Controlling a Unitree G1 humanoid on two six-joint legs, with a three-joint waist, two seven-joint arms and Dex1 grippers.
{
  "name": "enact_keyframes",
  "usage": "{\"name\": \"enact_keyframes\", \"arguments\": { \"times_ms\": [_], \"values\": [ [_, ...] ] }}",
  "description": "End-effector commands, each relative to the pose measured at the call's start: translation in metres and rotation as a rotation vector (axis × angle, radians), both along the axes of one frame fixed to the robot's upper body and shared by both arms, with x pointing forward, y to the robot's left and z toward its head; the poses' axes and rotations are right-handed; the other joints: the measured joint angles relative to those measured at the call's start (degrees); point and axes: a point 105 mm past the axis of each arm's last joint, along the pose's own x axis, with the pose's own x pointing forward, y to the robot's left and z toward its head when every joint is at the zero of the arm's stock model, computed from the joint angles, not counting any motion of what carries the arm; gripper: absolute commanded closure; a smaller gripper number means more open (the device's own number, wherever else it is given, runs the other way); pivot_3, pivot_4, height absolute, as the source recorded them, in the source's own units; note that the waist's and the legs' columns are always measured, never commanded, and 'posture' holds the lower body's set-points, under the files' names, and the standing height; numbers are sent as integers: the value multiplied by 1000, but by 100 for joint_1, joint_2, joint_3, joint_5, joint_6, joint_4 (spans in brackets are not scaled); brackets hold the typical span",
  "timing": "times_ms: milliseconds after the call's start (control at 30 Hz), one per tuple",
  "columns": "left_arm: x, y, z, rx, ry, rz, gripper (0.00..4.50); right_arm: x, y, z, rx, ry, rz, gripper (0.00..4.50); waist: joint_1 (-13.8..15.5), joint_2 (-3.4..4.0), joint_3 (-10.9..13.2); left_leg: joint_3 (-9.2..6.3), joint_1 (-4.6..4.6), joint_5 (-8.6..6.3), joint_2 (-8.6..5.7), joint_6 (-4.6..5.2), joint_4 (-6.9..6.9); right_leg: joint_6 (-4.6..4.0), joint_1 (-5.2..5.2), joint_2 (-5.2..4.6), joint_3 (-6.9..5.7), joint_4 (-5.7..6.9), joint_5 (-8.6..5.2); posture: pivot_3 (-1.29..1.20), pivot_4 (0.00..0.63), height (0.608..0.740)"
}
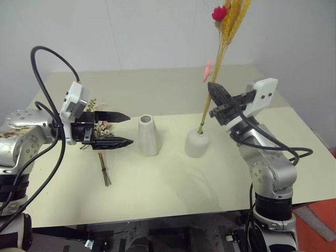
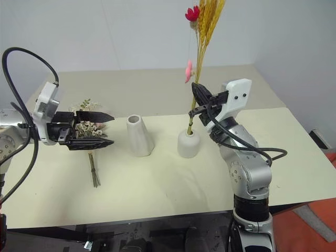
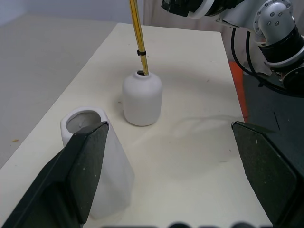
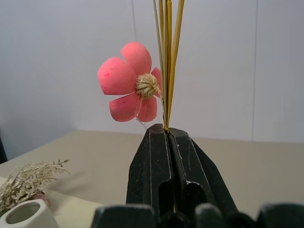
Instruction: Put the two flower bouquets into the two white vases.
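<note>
Right gripper (image 2: 196, 100) pinching the golden spray (image 1: 227, 37), stem end already in the short vase (image 1: 197, 143); probably needs only a release. Left gripper (image 1: 119, 129) spread wide, level, above the bushy bunch (image 2: 86, 122) on the desk (image 1: 173, 178), beside the tall vase (image 1: 148, 135); next, grasping that bunch.

Golden spray (image 1: 223, 50) with red and pink blossoms, matte white vases (image 1: 148, 135), black-fingered hands (image 1: 111, 129).
</note>
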Motion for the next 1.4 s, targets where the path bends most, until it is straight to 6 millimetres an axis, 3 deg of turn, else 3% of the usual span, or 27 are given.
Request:
{"name": "enact_keyframes", "arguments": {
  "times_ms": [33, 433, 1167, 1400],
  "values": [
    [-4, 2, 10, 1, -47, 5, 0, -12, 0, 20, 14, -74, 13, 4485, 2, 0, 0, 0, 0, 0, 0, 0, 0, 0, 0, 0, 0, 0, 0, 0, 150, 740],
    [-5, 3, 10, 10, -41, -3, 0, -14, -1, 23, 13, -83, 10, 4485, 0, 0, 0, 0, 0, 0, 0, 0, 0, 0, 0, 0, 0, 0, 0, 0, 150, 740],
    [-3, 2, 9, 5, -48, -7, 0, 5, -6, -1, -16, -21, -18, 4485, -1, 0, 0, 0, 0, 0, 0, 0, 0, 0, 0, 0, 0, 0, 0, 0, 150, 740],
    [-3, 2, 10, 5, -48, -2, 0, 3, 0, -10, -36, -7, -8, 4485, 3, 0, 0, 0, 0, 0, 0, 0, 0, 0, 0, 0, 0, 0, 0, 0, 150, 740]
  ]
}}
